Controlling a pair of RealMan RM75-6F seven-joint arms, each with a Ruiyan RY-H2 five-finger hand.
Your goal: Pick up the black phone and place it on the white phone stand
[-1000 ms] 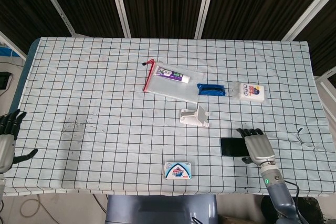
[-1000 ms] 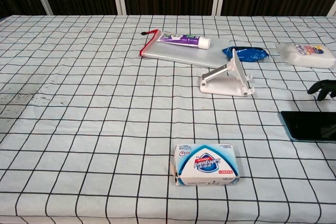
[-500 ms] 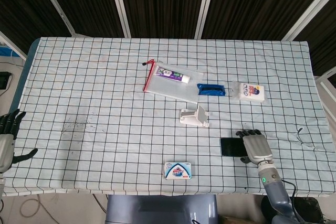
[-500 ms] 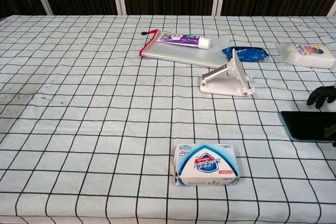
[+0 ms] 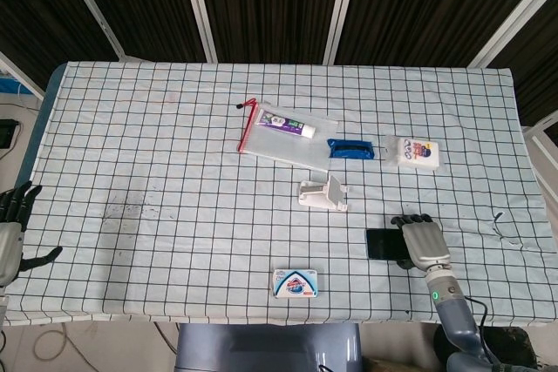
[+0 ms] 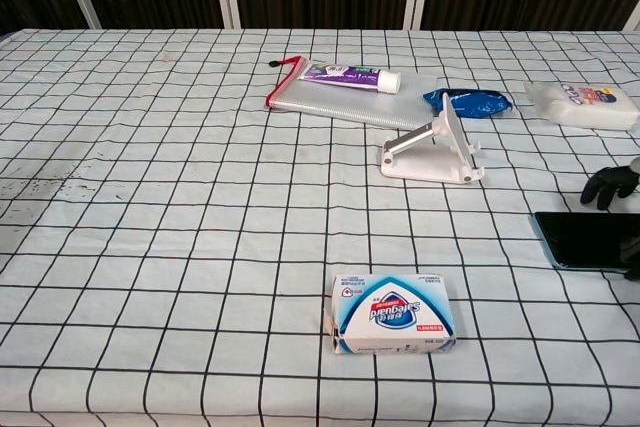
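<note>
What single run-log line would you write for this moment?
phase: reach | right hand: over black phone, grasp unclear | phone: flat on table | white phone stand: empty | left hand: idle

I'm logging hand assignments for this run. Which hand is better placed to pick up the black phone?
The right hand: it hangs over the right end of the black phone, near the white phone stand. The left hand is off the table's far left edge.

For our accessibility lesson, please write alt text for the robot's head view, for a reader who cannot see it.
From above, the robot's right hand lies over the right end of a black phone flat on a checked tablecloth. A white phone stand sits empty just beyond the phone. The left hand waits at the table's far left edge, holding nothing.
</note>
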